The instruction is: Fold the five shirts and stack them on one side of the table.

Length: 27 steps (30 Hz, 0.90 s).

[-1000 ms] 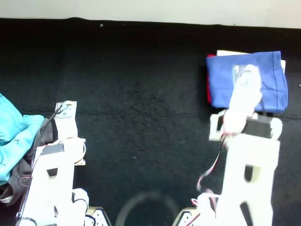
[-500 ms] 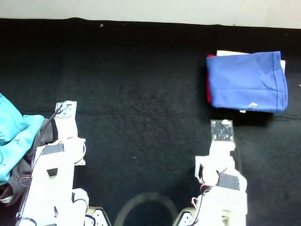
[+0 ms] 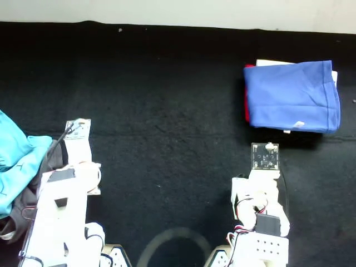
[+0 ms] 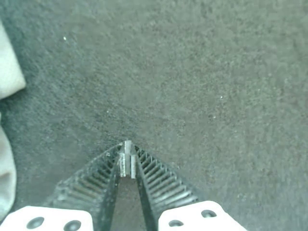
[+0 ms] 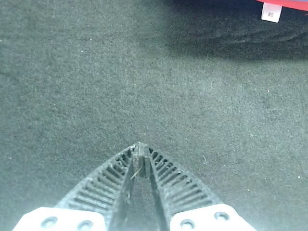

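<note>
Apart at opposite edges, stack [image 3: 292,94], loose shirts [image 3: 14,161]

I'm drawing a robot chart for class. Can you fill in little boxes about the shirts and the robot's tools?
Folded stack: blue shirt on top, red shirt edge peeking out under it, far right of the table
Not folded yet: turquoise shirt crumpled over a dark garment, left edge
Left tool: shut, empty, over bare table
Right tool: shut, empty, just short of the stack
</note>
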Each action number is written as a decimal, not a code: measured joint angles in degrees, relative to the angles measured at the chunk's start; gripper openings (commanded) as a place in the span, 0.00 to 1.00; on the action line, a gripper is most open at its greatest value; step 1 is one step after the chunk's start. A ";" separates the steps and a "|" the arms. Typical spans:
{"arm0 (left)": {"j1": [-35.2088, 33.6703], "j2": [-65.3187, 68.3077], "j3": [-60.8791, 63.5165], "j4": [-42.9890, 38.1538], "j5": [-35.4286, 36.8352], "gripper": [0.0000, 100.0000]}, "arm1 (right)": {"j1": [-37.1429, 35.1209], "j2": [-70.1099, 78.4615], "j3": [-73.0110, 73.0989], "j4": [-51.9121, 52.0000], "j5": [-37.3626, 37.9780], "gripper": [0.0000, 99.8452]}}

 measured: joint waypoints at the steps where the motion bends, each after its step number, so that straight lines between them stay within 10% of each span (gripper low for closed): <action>1: -1.32 0.09 -1.67 2.37 -1.05 0.01 | 0.00 0.00 0.00 0.00 0.00 0.01; 11: -21.19 1.49 -39.38 34.55 -6.42 0.04 | 0.00 0.00 0.00 0.00 0.00 0.01; 27: -42.29 46.86 -72.26 49.23 -20.84 0.18 | 0.00 0.00 0.09 0.00 0.00 0.01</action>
